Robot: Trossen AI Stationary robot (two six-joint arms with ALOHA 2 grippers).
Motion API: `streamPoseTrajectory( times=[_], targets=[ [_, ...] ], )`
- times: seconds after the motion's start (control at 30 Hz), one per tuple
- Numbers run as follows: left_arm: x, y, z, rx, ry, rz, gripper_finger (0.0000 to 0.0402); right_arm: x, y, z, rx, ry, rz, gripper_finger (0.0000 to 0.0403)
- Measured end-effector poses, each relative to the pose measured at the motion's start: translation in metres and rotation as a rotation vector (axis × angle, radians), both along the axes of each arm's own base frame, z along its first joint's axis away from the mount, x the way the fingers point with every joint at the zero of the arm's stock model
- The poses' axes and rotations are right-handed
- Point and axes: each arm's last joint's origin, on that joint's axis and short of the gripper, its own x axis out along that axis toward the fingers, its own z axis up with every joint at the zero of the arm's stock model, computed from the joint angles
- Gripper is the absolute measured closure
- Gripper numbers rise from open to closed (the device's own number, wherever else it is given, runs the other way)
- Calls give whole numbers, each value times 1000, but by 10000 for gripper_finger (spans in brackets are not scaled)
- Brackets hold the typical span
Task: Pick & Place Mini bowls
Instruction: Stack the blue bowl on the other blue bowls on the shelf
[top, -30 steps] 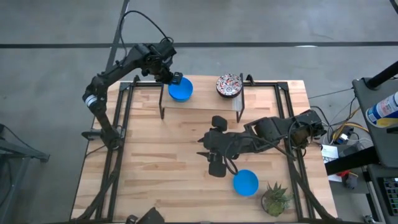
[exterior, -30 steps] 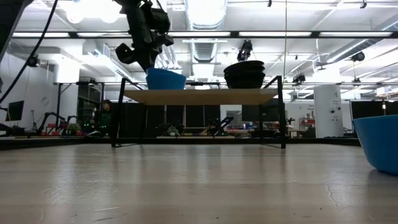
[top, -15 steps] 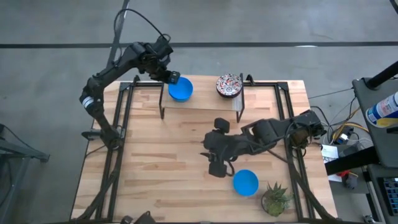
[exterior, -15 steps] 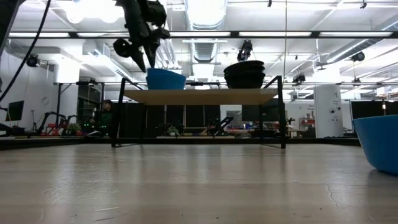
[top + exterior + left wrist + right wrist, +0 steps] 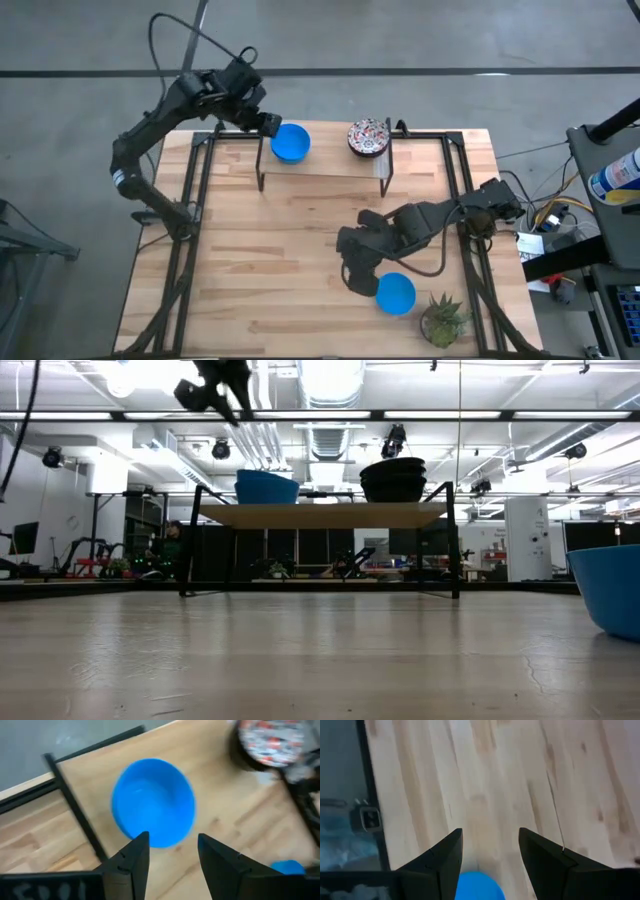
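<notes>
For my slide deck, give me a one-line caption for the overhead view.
Left end effector open beside a shelved blue bowl; right end effector open by the tabletop blue bowl.

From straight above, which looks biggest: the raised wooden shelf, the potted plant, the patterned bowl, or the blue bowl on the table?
High view, largest first:
1. Wooden shelf.
2. Potted plant, leaves included.
3. Patterned bowl and the blue bowl on the table: too alike to rank, and the patterned one sits higher, nearer the camera.
</notes>
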Motion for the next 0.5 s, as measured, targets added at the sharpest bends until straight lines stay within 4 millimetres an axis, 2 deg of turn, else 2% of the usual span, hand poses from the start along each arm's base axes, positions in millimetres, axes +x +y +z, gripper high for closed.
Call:
streamPoseTrajectory(
  times=[0.27,0.5],
  targets=[
    [-9,-51,32,59,-207,-107,243,-16,5,-28,-8,124,-26,211],
    [-13,-84,44,25,-299,-178,243,-30,8,-54,6,233,-30,211]
  ],
)
